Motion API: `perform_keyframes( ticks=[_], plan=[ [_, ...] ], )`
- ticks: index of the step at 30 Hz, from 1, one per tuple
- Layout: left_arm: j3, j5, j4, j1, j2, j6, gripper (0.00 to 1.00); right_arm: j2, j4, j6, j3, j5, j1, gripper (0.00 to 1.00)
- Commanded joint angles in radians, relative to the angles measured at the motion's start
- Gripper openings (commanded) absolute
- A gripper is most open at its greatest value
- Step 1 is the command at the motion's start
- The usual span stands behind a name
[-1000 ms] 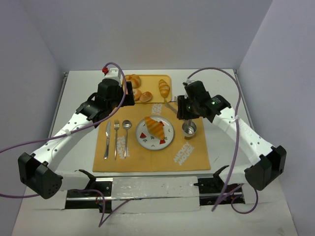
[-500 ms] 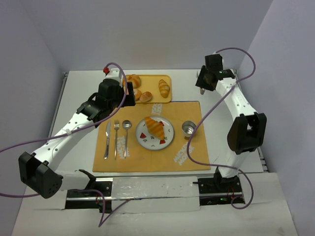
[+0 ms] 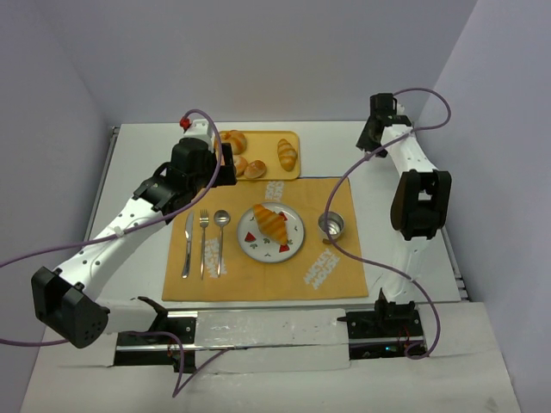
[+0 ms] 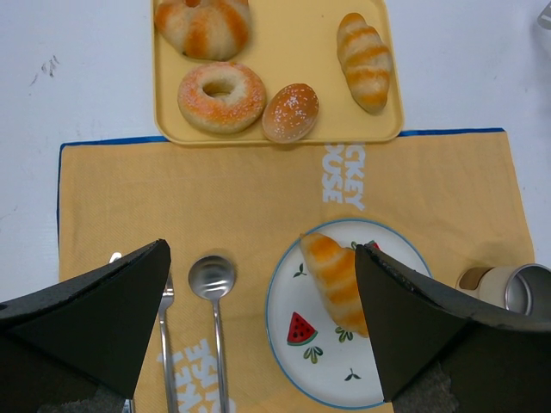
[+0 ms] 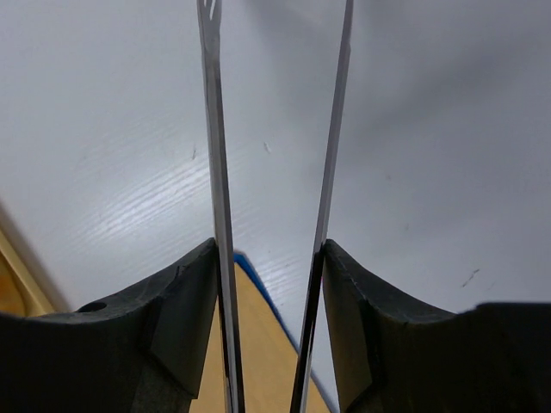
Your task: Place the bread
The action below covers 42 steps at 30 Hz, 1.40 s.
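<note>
The bread, a golden striped croissant (image 3: 272, 224) (image 4: 338, 277), lies on the white watermelon-patterned plate (image 3: 294, 247) (image 4: 320, 366) in the middle of the orange placemat (image 3: 337, 274). My left gripper (image 3: 225, 163) (image 4: 261, 249) hangs open high above the mat's back edge, with nothing between its fingers. My right gripper (image 3: 370, 139) (image 5: 269, 258) is raised at the back right, away from the plate. It is part open around metal tongs (image 5: 215, 172), whose two thin arms run forward over bare table.
A yellow tray (image 3: 263, 138) (image 4: 284, 52) at the back holds a doughnut (image 4: 221, 89), round buns and an oval roll (image 3: 287, 155). A knife (image 3: 188, 245), fork (image 3: 204, 241) and spoon (image 3: 221, 237) lie left of the plate. A metal cup (image 3: 331, 226) stands to its right.
My right arm has swung away from beside the cup and plate to the back right corner and folded upright. The left arm and the croissant have stayed put.
</note>
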Motion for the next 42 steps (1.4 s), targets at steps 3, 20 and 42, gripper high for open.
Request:
perform_keyframes(
  ticks=[3, 20, 42],
  plan=[
    [0.023, 0.006, 0.021, -0.007, -0.037, 0.008, 0.99, 0.030, 0.004, -0.021, 0.087, 0.045, -0.051, 0.57],
    [0.026, 0.006, 0.019, -0.007, -0.018, 0.003, 0.99, 0.161, -0.014, -0.080, 0.130, -0.036, -0.088, 0.65],
    [0.027, 0.006, 0.019, -0.007, 0.002, 0.000, 0.99, 0.147, 0.003, -0.095, 0.044, -0.067, -0.094, 0.75]
  ],
)
